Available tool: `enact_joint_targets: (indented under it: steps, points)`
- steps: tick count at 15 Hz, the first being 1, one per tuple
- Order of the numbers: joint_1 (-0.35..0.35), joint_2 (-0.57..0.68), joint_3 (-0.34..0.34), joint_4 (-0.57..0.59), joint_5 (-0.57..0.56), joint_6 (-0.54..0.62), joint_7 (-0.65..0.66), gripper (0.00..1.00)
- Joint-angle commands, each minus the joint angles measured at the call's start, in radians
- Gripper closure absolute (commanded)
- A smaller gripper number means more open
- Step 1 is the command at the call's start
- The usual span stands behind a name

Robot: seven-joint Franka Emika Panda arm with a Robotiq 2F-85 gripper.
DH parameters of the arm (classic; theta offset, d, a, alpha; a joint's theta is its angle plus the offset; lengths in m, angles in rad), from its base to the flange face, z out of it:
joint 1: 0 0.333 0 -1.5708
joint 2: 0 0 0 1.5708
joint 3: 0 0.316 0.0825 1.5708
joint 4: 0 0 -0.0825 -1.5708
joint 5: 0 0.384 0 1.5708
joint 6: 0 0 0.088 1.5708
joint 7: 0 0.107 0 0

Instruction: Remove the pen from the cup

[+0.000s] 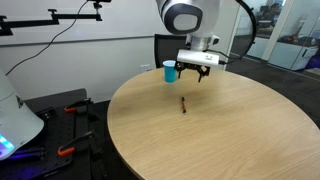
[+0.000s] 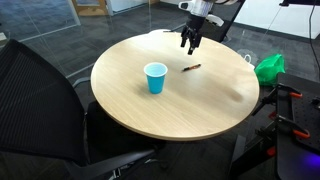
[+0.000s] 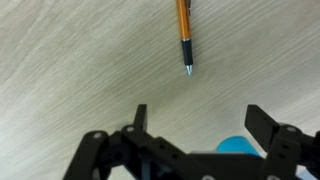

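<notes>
The pen (image 1: pixel 183 103) lies flat on the round wooden table (image 1: pixel 230 135), apart from the cup; it also shows in an exterior view (image 2: pixel 190 68) and in the wrist view (image 3: pixel 184 35), where it looks orange-brown with a dark tip. The teal-blue cup (image 1: pixel 169 71) stands upright near the table's far edge and shows too in an exterior view (image 2: pixel 155 78); part of its blue side peeks behind the fingers in the wrist view. My gripper (image 1: pixel 202 75) hangs open and empty above the table, between cup and pen; it also shows in an exterior view (image 2: pixel 190 44) and in the wrist view (image 3: pixel 197 118).
A black office chair (image 2: pixel 50 100) stands by the table's edge. A green bag (image 2: pixel 268 68) sits beside the table. A white machine (image 1: pixel 15 125) and red-handled tools (image 1: pixel 68 150) sit on a black stand by the table.
</notes>
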Motion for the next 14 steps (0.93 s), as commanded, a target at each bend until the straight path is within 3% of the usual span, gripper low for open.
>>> enact_joint_targets:
  steps: [1,6,7,14]
  points:
    - [-0.003,-0.155,0.017,-0.14,-0.024,0.051,0.039,0.0]
    - [0.014,-0.265,0.011,-0.222,-0.019,0.058,0.044,0.0]
    - [0.0,-0.199,0.016,-0.152,-0.006,0.023,0.012,0.0]
    - [0.007,-0.237,0.012,-0.19,-0.004,0.026,0.015,0.0]
